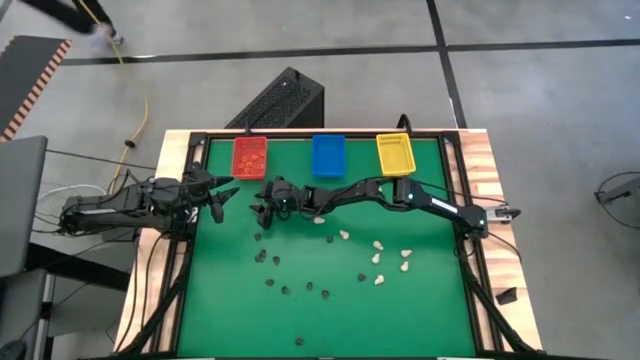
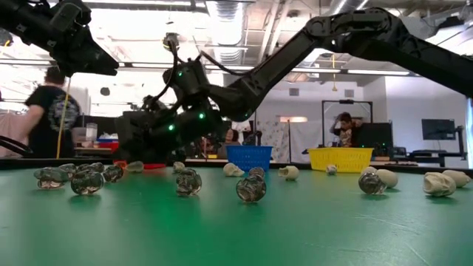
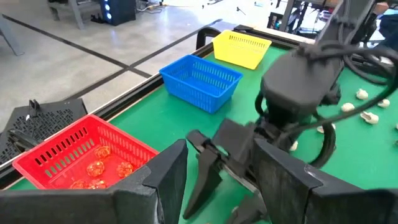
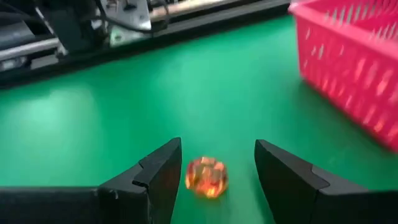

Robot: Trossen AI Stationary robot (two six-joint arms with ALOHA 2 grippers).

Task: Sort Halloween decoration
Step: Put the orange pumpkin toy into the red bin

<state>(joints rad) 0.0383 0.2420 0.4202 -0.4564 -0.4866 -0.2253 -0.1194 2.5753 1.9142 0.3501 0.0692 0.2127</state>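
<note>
Now, view by view:

High view: right claw [image 1: 268,197] stretched across the green bench [image 1: 330,310], low, just short of the red bin [image 1: 250,157]; left claw [image 1: 224,195] parked near it at the bench edge, fingers spread, empty. Black trinkets [image 1: 275,262] and cream trinkets [image 1: 385,262] scattered lower in the view than the right claw; blue bin [image 1: 328,154] and yellow bin [image 1: 394,153] farther along the same edge.

Low view: right claw [image 2: 159,129] down near the bench; fingers hard to make out here. Dark trinkets [image 2: 188,181] in the foreground, nearer the camera than the claw.

Left wrist view: red bin [image 3: 81,155] already holding orange pieces [image 3: 96,168]; right claw [image 3: 217,162] just past the left fingers [image 3: 168,180].

Right wrist view: fingers [image 4: 155,171] spread wide, nothing pinched; orange trinket [image 4: 206,177] on the bench between them, nearer one finger than the other; red bin [image 4: 354,68] ahead and to one side.

Step in hand, as judged: grasp of the orange trinket.

Doing it well: centre the piece first, drop until tips nearly graze the bench, close slowly, lift straight, clear the bin wall before release.

Risk: off-centre closing likely to flick the small piece away.
</note>
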